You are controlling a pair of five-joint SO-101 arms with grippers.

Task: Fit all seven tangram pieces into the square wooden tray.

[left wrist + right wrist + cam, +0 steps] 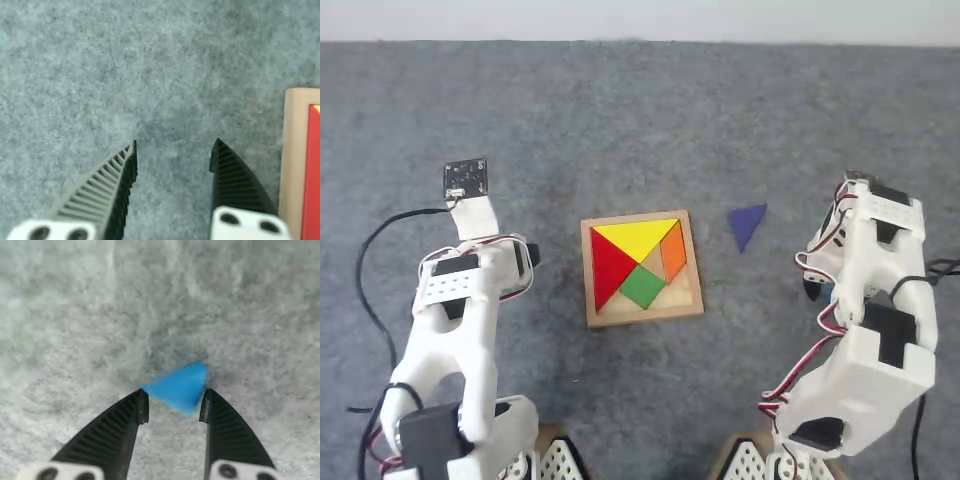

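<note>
No legible text or markings

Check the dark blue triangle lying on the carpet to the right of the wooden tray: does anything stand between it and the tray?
Nothing visible does. Bare grey carpet lies between the dark blue triangle and the right rim of the tray, so the way across looks free.

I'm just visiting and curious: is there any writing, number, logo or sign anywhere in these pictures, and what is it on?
No text can be read here.
On the small black board at the end of the left arm: pale specks, too small to read.
On the wooden tray and the tangram pieces in it: no print shows.
</note>
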